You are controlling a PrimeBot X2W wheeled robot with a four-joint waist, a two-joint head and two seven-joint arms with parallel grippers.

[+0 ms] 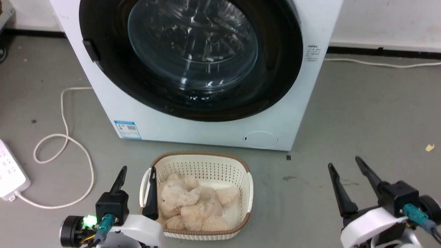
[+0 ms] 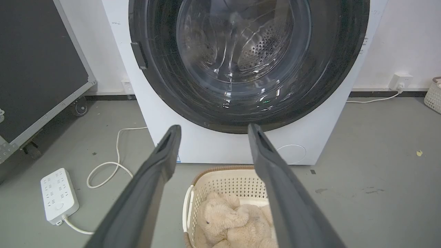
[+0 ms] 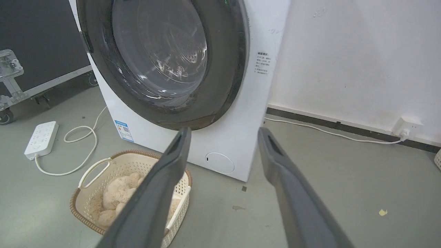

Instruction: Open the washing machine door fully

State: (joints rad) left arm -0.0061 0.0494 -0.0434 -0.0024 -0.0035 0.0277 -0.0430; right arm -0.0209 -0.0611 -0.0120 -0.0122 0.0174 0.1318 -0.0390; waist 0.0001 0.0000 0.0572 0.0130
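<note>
The washing machine door (image 1: 193, 55) is a large glossy black disc with a clear glass bowl centre, lying flat against the white machine front, with a small dark handle tab (image 1: 91, 51) on its left rim. The door (image 2: 241, 58) also faces the left wrist view and appears at the upper left as the door (image 3: 162, 58) in the right wrist view. My left gripper (image 1: 137, 177) hangs open at the lower left, by the basket's left handle. My right gripper (image 1: 344, 164) stands open at the lower right over bare floor. Both are well short of the door.
A cream basket (image 1: 241, 165) holding a beige plush bear (image 1: 193, 203) sits on the floor right before the machine. A white power strip (image 1: 10, 172) and looped cable (image 1: 62, 137) lie at left. A small round white flap (image 1: 260, 138) sits low on the machine.
</note>
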